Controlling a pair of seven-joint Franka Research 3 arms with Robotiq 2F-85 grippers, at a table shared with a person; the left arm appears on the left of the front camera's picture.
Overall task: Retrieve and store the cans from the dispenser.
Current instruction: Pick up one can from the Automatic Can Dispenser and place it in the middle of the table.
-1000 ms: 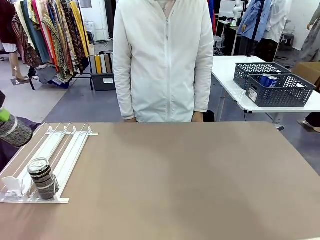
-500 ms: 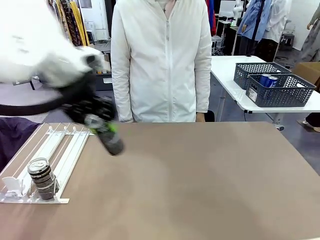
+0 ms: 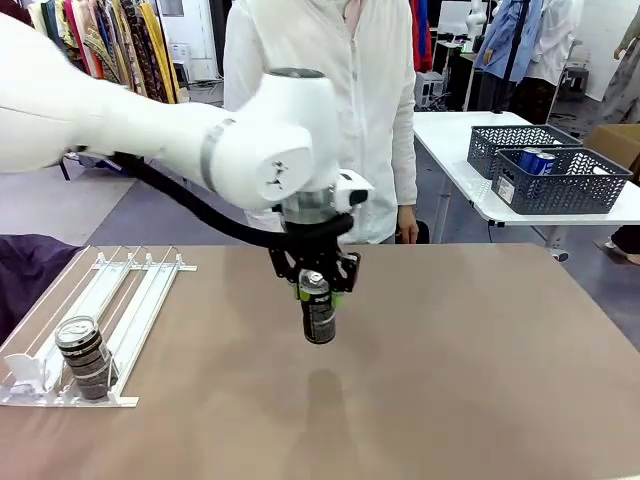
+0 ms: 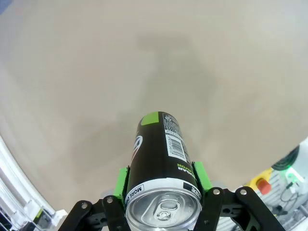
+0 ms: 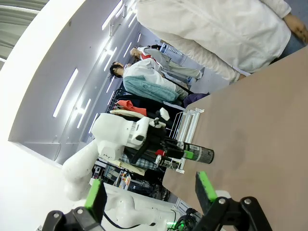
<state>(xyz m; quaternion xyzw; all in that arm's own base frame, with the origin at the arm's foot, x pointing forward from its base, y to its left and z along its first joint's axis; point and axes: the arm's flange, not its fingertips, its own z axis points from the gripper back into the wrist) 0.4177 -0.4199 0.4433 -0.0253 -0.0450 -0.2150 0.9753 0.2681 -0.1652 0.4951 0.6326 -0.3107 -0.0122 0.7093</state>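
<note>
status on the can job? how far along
Done: one dark can is out of the dispenser. In hand: the left tool is shut on its top and holds it upright in the air over the middle of the table. Left: storing that can, then fetching the second can at the dispenser's near end. The right tool is open, holding nothing.

A rack of colourful garments [image 3: 150, 45] stands on the grey floor [image 3: 50, 205]; dark lattice baskets [image 3: 565, 180] sit on a white side table [image 3: 460, 150]
</note>
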